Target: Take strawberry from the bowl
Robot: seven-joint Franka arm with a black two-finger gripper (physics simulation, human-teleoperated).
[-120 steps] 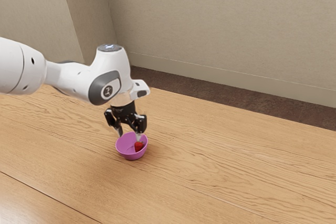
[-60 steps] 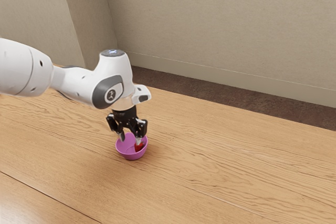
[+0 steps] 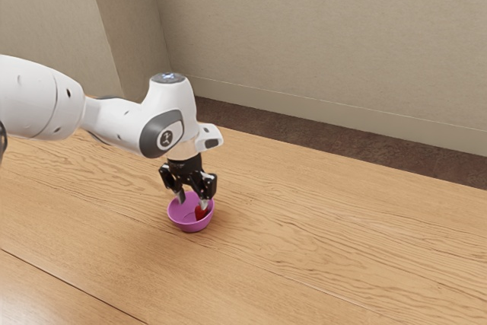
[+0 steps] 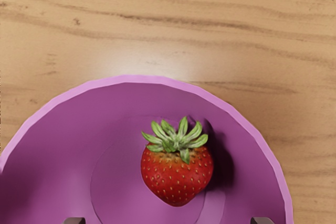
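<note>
- Arm [image 3: 116,118], white, jointed: is spanning the left of the exterior view's frame and bending downward at the wrist.
- End effector [image 3: 192,202], black, two-fingered: is hanging near-vertical, left of the frame's centre, its fingers standing apart, their tips dipping into the bowl's opening.
- Bowl [image 3: 185,224], pink-purple, round, smooth, thin-rimmed: is resting on the worktop [image 3: 342,245], below the end effector.
- Strawberry [image 3: 201,213], red, tapered: is lying inside the bowl, toward its right side in the exterior view, near one fingertip.
- Worktop, pale wood: is displaying long, dark, wavy grain.
- Wrist view: is revealing pale seeds, a green leafy crown [image 4: 177,141] and the strawberry's tip pointing toward the space between the fingertips.
- Exterior view: is adding a beige, finely textured wall [image 3: 319,43] across the upper frame, with dark brown floor [image 3: 319,135] running below it.
</note>
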